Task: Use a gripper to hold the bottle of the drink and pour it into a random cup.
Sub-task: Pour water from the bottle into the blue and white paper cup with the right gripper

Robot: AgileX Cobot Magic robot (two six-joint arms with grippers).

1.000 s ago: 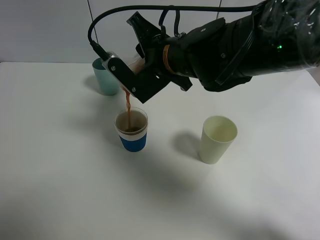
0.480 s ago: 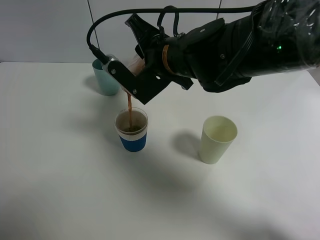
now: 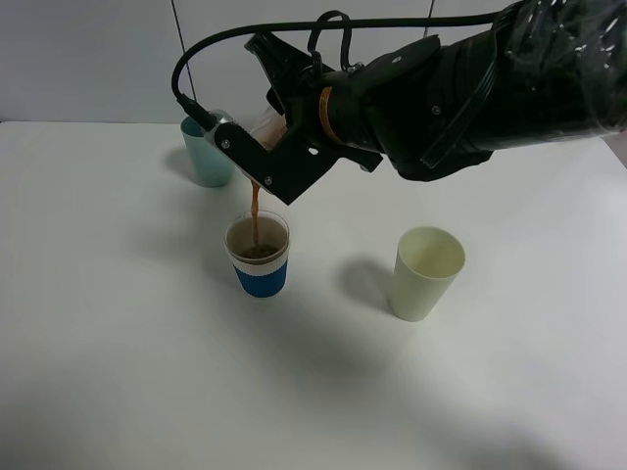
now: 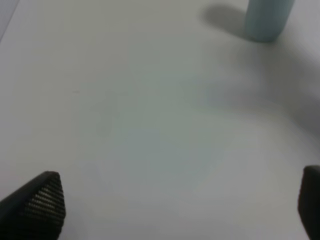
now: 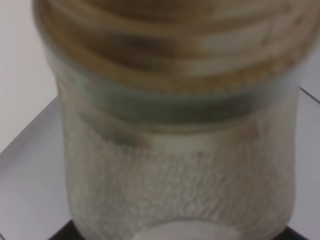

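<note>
In the exterior high view my right gripper [image 3: 263, 149] is shut on the bottle [image 3: 266, 129], tipped neck-down above the cup [image 3: 259, 255]. The cup has a blue sleeve and a white band. A thin stream of dark brown drink [image 3: 255, 211] falls from the bottle's mouth into the cup, which holds brown liquid. The right wrist view is filled by the bottle [image 5: 175, 125], its translucent wall and threaded neck seen close up. The left gripper [image 4: 175, 205] is open over bare table in the left wrist view; its black fingertips [image 4: 37, 202] show at the frame's corners. It is not in the exterior high view.
A teal tumbler [image 3: 206, 152] stands behind the cup at the back left and also shows in the left wrist view [image 4: 267, 19]. A pale green cup [image 3: 426, 272] stands to the right of the blue cup. The white table [image 3: 118, 372] stretches toward the front.
The right gripper has tilted the bottle slightly further. The stream keeps running into the cup. The cups have not moved.
</note>
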